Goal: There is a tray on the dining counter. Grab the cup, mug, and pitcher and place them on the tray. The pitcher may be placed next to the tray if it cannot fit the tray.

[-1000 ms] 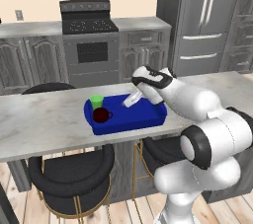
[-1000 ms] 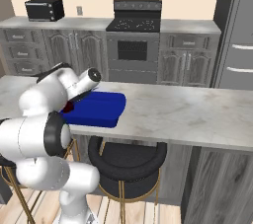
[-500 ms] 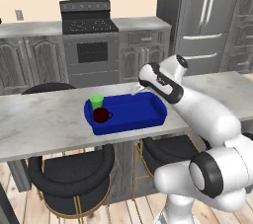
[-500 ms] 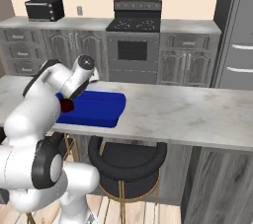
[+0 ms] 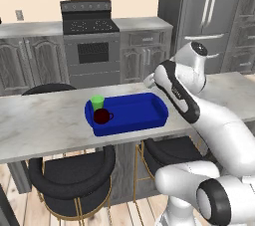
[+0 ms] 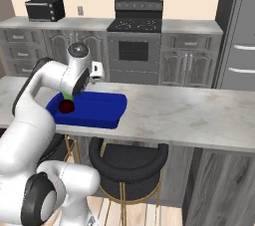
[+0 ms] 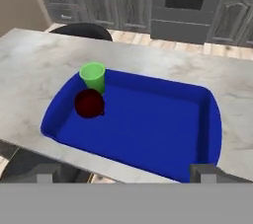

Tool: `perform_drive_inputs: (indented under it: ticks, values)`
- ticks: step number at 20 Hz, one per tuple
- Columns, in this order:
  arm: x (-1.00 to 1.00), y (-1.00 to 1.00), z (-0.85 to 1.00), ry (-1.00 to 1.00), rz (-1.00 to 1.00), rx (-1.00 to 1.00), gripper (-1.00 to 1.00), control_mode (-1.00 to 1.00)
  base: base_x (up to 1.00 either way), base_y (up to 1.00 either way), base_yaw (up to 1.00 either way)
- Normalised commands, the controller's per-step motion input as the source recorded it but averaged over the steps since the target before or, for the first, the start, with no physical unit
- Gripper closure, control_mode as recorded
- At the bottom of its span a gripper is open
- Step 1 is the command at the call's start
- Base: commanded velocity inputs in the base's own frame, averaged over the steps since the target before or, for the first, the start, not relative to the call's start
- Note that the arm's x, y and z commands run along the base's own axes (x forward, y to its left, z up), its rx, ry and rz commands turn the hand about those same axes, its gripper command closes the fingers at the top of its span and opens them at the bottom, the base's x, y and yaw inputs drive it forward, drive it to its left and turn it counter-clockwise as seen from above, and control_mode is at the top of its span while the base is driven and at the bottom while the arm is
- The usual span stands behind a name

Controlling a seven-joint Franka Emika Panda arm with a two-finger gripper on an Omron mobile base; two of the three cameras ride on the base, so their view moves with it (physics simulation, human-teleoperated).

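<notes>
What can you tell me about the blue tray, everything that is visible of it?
The tray is deep blue and rectangular, with rounded corners and a raised rim; it looks like smooth plastic. It lies flat on the marble dining counter, near the edge above the stools. At one end, inside it, the green cup and the dark red mug stand upright, close together. The rest of its floor is bare.

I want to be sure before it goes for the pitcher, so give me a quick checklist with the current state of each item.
1. Cup upright in the tray: ok.
2. Mug in the tray beside the cup: ok.
3. Free tray floor for the pitcher: ok.
4. End effector open and holding nothing: ok.
5. Pitcher located: cannot tell.
6. Tray fully on the dining counter: ok.
</notes>
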Motion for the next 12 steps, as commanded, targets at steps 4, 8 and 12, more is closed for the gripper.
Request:
perform_drive_inputs:
  ticks: [4,8,12]
  values:
    - [-0.58,-0.31,0.44,0.13,-0.25,-0.03,-1.0,-1.0,0.0,0.0,0.0]
    - [-0.48,-0.07,0.5,0.11,-0.14,-0.01,-1.0,-1.0,0.0,0.0,0.0]
    - [-0.69,0.0,0.4,0.14,-0.12,0.0,-1.0,-1.0,0.0,0.0,0.0]
